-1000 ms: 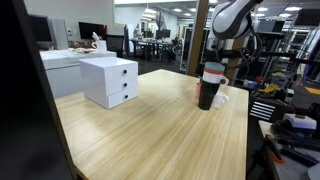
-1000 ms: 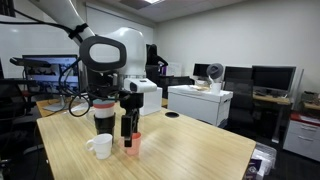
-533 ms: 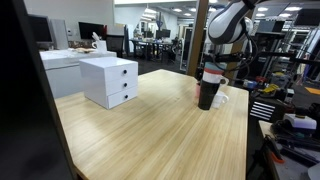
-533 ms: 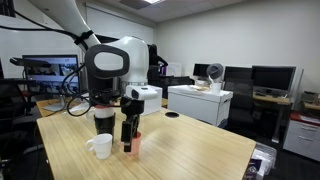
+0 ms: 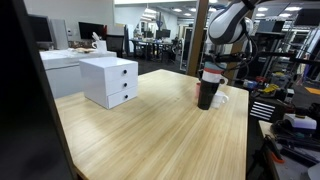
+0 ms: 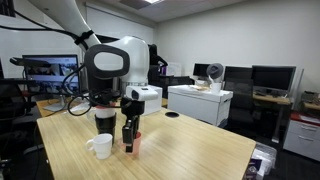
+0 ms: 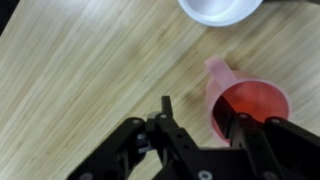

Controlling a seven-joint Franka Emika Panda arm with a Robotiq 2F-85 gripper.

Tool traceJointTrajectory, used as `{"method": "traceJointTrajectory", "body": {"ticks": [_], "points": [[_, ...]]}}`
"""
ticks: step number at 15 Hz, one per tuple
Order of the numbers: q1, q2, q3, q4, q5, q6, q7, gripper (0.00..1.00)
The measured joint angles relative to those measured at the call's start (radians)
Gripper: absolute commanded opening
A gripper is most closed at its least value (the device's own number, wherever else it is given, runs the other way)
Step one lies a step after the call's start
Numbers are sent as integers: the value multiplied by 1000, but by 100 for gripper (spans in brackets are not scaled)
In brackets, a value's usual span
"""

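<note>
The gripper (image 7: 205, 120) hangs low over a pink cup (image 7: 255, 100) near one end of the wooden table (image 5: 150, 130), close to its edge. Its fingers (image 7: 160, 125) stand apart astride the cup's near wall, the one outside still clear of it, so nothing is gripped. A white mug (image 6: 100, 146) sits just beside the cup, a dark tumbler (image 6: 104, 120) behind the mug, and a white drawer unit (image 5: 110, 80) stands well apart by the opposite edge.

The cup (image 7: 250, 100) is small, of translucent pink-red plastic, and flares toward its rim. It stands upright and mouth up on the wooden table (image 7: 80, 70), just beside a white mug (image 7: 215, 8). In an exterior view the cup (image 6: 134, 147) shows only partly.
</note>
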Motion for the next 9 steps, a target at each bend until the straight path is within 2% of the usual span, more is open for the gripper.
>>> {"method": "traceJointTrajectory", "body": {"ticks": [1,3,5,9], "points": [[0,0,-1,0,0,0,0,12],[0,0,-3,0,5,0,0,4],[0,0,-6,0,14,0,0,2],[2,-16,-6,2,32,-14,0,5]]}}
